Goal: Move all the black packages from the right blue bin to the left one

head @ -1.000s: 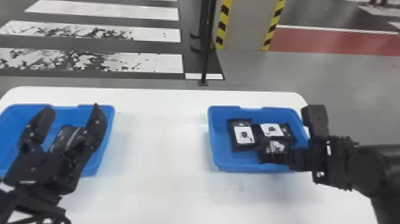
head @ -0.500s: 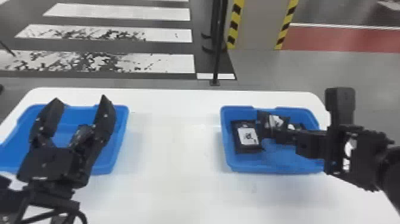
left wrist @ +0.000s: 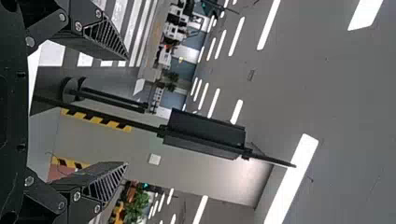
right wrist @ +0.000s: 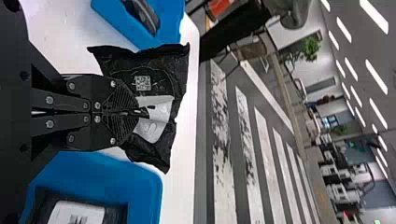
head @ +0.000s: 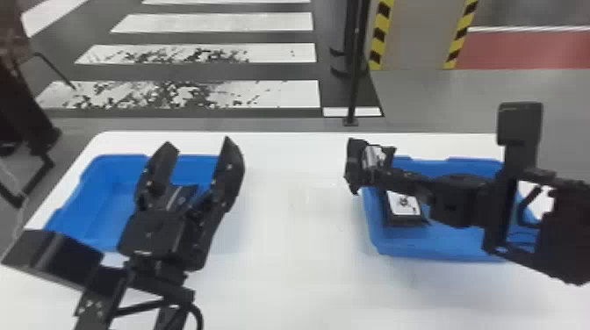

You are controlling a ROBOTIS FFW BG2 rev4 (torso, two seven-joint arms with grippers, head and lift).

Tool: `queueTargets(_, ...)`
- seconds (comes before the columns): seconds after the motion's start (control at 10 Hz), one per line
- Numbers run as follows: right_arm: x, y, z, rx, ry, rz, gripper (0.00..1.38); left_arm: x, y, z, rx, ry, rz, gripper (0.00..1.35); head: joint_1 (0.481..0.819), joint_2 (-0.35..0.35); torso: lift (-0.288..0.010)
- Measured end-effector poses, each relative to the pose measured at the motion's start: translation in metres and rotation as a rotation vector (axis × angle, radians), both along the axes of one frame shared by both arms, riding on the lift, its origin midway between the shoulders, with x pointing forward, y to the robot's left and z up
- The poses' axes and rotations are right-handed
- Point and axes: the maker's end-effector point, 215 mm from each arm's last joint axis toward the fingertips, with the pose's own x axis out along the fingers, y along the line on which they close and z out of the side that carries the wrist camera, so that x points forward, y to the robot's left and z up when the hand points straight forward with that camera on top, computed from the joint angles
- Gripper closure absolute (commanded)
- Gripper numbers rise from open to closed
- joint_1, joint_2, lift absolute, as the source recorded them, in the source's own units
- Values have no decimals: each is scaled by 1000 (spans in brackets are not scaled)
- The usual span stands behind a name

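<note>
Right claw [right wrist: 126,113]: swung leftward, clamped on black package [right wrist: 156,65].
Black package: crosswise to claw, at left rim of right blue bin [head: 439,252].
Left blue bin [head: 98,215]: leftward across desk [head: 298,272] — likely next.
Right arm [head: 566,241]: extended from right, pointing left.
Left claw [head: 199,147]: apart, near left blue bin — possibly obstructing.

1. We're seeing crinkled, slightly glossy black plastic film on the black package [right wrist: 163,72], and a smooth, paper-like white label [right wrist: 161,108].
2. Both bins look like smooth blue plastic with a soft sheen: left bin [head: 107,169] between 8 and 9 o'clock in the head view, right bin [head: 439,248] between 3 and 4.
3. We'd call the white tabletop [head: 298,272] at 6 o'clock smooth, faintly glossy.
4. Right gripper [head: 371,172]: mostly matt black, ridged tips, shiny metal screw heads [right wrist: 112,84].
</note>
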Motion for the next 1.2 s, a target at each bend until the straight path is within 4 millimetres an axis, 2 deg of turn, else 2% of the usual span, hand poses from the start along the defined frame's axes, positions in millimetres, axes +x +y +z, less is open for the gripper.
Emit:
queueTargets(0.1,-9,25,6,32,1,66,1263,2,-19,-4,2,21,-44,282,695,70,-181)
queueTargets(0.3,-21,59,12,76,3,146,1263,8,-46,-27,56,82,-97,282,695,81,-181)
queueTargets(0.4,-28,74,14,99,6,182,1263,9,-57,-31,64,90,-117,282,695,85,-181)
queueTargets(0.6,-42,97,19,131,7,241,1263,8,-65,-28,53,85,-136,282,695,106,-181)
queueTargets(0.9,-51,115,22,154,7,285,1263,5,-74,-24,18,78,-163,295,695,122,-181)
queueTargets(1.0,-51,117,25,161,3,289,1263,5,-77,-24,13,80,-171,453,695,121,-181)
queueTargets(1.1,-51,120,28,170,-3,296,1263,5,-79,-27,12,91,-181,731,695,121,-181)
queueTargets(1.2,-52,124,31,177,-6,309,1263,5,-82,-29,15,100,-188,947,695,123,-181)
